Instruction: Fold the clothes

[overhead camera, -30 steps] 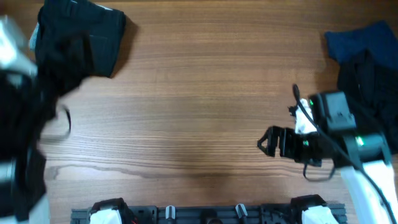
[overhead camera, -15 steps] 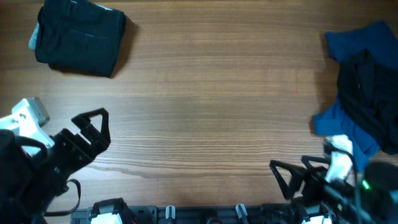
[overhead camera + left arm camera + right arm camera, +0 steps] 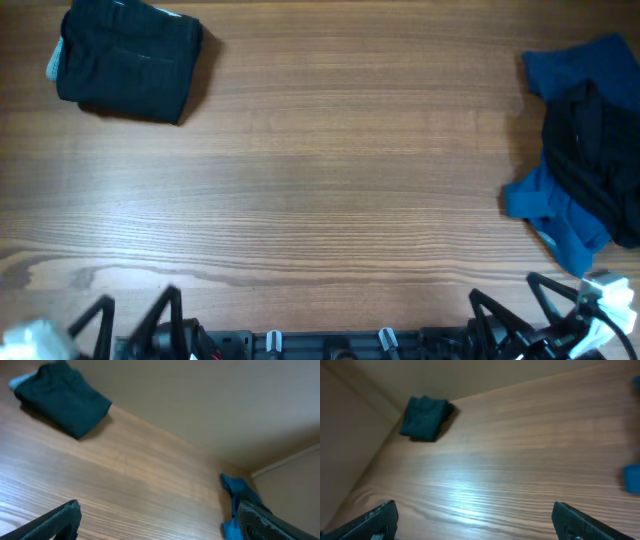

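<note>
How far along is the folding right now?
One dark garment sits folded at the table's far left corner. Nothing is in hand: left gripper and right gripper are both open and empty at the near edge. Left to do: the heap of blue and black clothes at the right edge, unfolded.

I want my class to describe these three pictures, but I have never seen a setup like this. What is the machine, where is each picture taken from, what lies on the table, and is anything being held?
This is a robot with two arms at a wooden table. One picture looks straight down from above; the other two come from cameras on the wrists, so the dark prongs at their bottom edges are fingers. The left end effector and right end effector sit at the near edge, both open and holding nothing. A folded black garment lies at the far left corner. At the right edge, a blue garment and a black garment lie in a loose heap, not folded yet.
</note>
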Motion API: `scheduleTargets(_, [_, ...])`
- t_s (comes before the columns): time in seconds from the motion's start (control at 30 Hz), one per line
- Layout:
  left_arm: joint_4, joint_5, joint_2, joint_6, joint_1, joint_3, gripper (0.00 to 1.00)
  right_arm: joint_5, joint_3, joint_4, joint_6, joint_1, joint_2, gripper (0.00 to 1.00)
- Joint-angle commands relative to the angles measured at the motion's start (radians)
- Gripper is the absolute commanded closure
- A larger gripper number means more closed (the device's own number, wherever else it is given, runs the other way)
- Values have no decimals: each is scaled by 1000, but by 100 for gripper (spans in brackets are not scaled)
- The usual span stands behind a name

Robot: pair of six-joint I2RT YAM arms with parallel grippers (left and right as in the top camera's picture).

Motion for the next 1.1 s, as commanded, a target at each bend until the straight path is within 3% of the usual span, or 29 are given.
scheduleTargets(0.0, [3, 15, -42, 24, 1, -1, 0, 119, 29, 2, 8, -4, -23, 0])
scheduleTargets(1.07, [2, 15, -50, 24, 1, -1, 0, 119, 28, -102, 7, -4, -23, 0])
